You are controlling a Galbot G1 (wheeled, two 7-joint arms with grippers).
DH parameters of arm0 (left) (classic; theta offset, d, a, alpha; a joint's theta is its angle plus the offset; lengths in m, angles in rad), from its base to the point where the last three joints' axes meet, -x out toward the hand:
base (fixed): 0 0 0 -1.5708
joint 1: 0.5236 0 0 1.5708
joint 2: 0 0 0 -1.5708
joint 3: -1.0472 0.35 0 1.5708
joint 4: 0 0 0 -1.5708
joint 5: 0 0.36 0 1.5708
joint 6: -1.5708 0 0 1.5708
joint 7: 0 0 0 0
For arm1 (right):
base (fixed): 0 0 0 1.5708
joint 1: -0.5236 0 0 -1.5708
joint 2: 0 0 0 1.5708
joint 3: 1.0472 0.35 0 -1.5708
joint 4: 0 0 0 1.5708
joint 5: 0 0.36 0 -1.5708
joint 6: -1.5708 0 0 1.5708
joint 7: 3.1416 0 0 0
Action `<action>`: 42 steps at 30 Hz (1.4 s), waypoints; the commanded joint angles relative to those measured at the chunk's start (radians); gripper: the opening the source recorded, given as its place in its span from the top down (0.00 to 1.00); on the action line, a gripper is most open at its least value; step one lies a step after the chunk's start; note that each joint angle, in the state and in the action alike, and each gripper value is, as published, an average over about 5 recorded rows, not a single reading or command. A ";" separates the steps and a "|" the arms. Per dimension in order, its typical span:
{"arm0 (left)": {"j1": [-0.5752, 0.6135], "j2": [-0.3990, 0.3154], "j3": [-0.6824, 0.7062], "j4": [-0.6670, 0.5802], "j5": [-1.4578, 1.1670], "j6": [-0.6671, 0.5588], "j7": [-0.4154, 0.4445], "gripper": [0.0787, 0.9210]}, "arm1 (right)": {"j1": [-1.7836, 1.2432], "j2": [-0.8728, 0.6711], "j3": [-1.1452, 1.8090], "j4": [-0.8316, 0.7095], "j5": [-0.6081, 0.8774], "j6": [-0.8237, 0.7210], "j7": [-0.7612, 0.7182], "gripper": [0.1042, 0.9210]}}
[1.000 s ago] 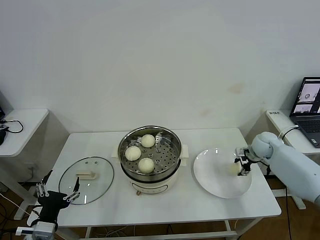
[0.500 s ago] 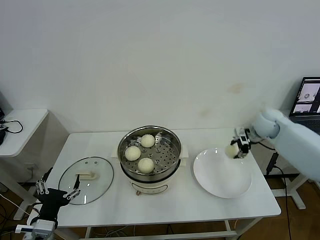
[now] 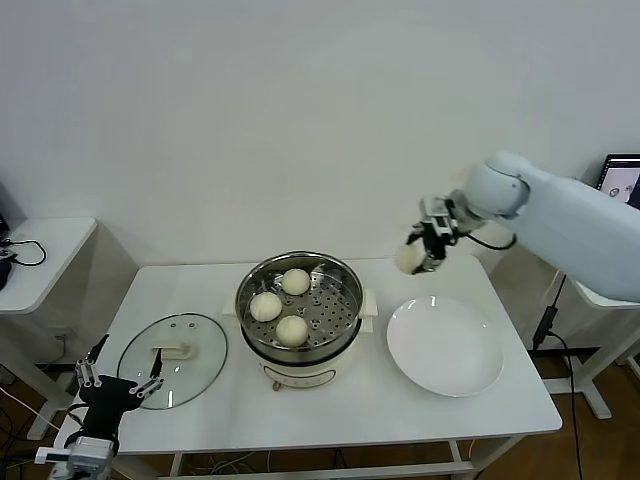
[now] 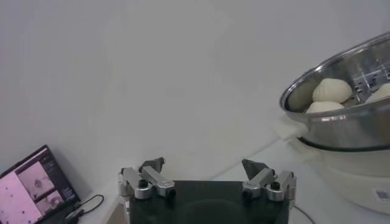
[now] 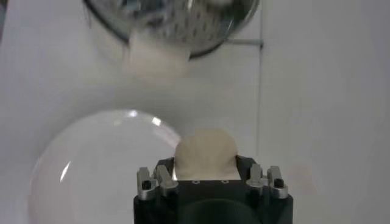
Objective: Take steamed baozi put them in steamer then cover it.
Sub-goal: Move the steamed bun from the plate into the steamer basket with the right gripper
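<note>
Right end effector (image 3: 421, 251) raised well above the white worktop (image 3: 380, 400), clenched on 1 small round cream-white dough bun (image 3: 407, 259). Held up in the air between the round shiny stainless-steel steamer on its cream-white base (image 3: 345, 330) and the flat round white plate (image 3: 445, 345), above the back part of the worktop beside the plate's far edge. In the right wrist view, bun (image 5: 206, 154) pinched between the fingers and bulging out past the end effector (image 5: 207, 173), with the plate (image 5: 91, 164) below and the steamer's rim (image 5: 183, 36) farther off.

In the steamer, 3 more cream-white buns on the perforated steel tray: 1 at the back (image 3: 295, 282), 1 on the robot's left (image 3: 265, 306), 1 at the front (image 3: 292, 329). Tray's right half bare. Same steamer (image 4: 347, 122) with buns showing over its rim in the left wrist view.

Round clear glass lid with metal rim and cream-white bar handle (image 3: 173, 359) flat on the worktop, on the robot's left of the steamer, apart from it.

Left end effector (image 3: 117, 390) parked well above the worktop's front-left corner, just beside the lid's near edge, fingers (image 4: 261, 175) spread wide and gripping nothing.
</note>
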 commanded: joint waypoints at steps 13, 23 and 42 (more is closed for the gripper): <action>-0.003 -0.006 -0.026 0.007 -0.008 -0.002 -0.001 0.12 | -0.052 0.369 -0.117 -0.079 0.184 -0.216 0.134 0.34; -0.009 -0.011 -0.022 0.013 -0.007 -0.002 -0.002 0.12 | -0.125 0.386 -0.110 -0.118 0.132 -0.243 0.163 0.34; -0.004 -0.017 -0.024 0.013 -0.007 -0.004 -0.003 0.12 | -0.161 0.388 -0.078 -0.147 0.067 -0.249 0.171 0.33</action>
